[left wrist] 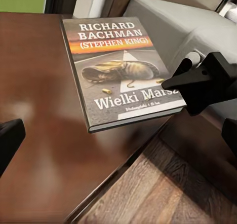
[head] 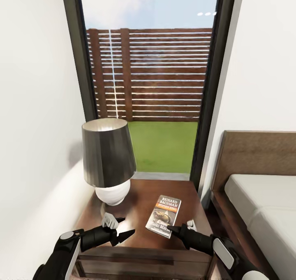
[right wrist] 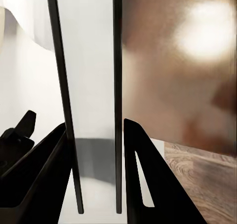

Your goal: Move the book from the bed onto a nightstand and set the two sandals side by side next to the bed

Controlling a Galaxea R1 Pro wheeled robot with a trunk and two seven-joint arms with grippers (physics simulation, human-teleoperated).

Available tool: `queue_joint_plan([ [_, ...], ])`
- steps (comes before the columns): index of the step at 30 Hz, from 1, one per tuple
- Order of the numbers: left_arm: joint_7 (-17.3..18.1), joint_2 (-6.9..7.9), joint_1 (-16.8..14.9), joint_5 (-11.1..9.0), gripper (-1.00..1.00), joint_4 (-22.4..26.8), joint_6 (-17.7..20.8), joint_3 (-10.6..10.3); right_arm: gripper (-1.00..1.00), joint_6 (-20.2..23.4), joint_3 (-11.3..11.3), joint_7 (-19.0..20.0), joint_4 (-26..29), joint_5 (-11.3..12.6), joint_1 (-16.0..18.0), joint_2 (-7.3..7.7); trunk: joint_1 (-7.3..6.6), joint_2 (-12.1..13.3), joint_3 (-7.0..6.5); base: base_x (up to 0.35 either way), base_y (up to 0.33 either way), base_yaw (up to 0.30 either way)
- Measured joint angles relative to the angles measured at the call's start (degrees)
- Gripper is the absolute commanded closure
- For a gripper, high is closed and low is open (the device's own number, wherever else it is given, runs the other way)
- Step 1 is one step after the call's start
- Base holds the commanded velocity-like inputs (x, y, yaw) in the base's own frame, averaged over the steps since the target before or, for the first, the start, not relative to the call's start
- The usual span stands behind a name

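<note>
The book [head: 163, 216] is held in the air above the nightstand [head: 135, 234], at about four o'clock from the lamp [head: 107, 160] and overhanging the front edge. The right gripper [head: 172, 230] is pinching its near edge between both fingers, while the left gripper [head: 125, 226] is hovering spread apart at the book's nine o'clock; the bed [head: 263, 202] is lying at three o'clock.

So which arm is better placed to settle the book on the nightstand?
Right: the right gripper grips the book at its near edge; the left gripper hangs open, apart from it.
</note>
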State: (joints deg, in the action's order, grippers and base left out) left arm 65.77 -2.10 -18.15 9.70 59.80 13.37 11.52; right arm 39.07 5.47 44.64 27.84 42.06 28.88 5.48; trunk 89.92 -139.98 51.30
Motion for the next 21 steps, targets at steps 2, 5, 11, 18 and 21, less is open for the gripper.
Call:
queue_joint_plan([
  [2,-0.01,0.00,0.00,0.00,-1.00,-0.02,0.01,0.00,1.00,0.00,-0.01,0.00,0.00,-0.01,-0.02,0.00,0.44,-0.80,0.36,0.000,0.000,0.000],
  [5,-0.01,0.00,0.00,0.03,-1.00,-0.01,0.00,0.00,1.00,0.00,-0.02,0.00,0.00,0.00,-0.01,0.00,1.10,-2.01,0.90,0.000,0.000,0.000],
  [11,0.05,0.00,0.00,-0.02,-1.00,-0.01,0.00,0.06,1.00,0.05,-0.03,-0.02,0.01,0.12,0.01,0.00,1.54,-2.82,1.26,0.000,0.000,0.000],
  [18,0.04,0.00,0.00,-0.05,-1.00,-0.02,0.00,0.06,1.00,0.06,-0.02,0.03,0.01,0.11,0.00,0.00,1.53,-2.82,1.26,0.048,0.000,0.000],
  [21,0.02,0.00,0.00,0.01,-1.00,0.02,0.00,0.04,1.00,0.04,-0.02,-0.02,0.01,0.10,0.01,0.00,1.52,-2.82,1.26,0.197,0.000,0.000],
])
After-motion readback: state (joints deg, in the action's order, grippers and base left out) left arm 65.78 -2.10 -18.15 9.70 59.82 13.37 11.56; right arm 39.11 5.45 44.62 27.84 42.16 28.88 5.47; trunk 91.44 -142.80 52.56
